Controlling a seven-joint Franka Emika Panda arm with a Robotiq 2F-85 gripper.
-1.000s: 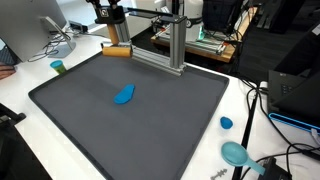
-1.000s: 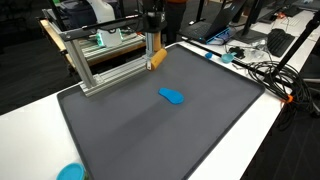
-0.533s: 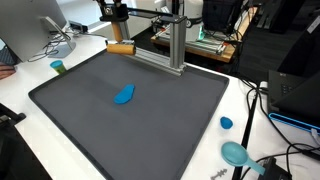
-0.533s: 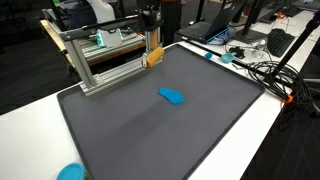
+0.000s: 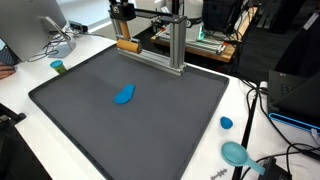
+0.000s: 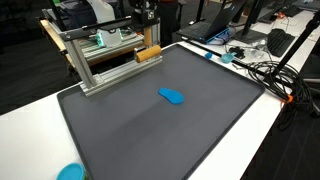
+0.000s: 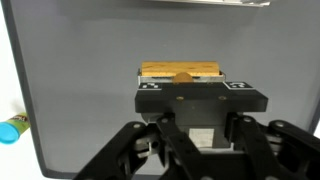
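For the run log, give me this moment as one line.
end effector: shut on roller | roller: held high over mat, in front of frame | blue piece: mid-mat, untouched

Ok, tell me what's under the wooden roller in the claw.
The wooden roller, shut in the claw, hangs high over the dark mat, in front of the metal frame. There is no contact with the patch straight below.
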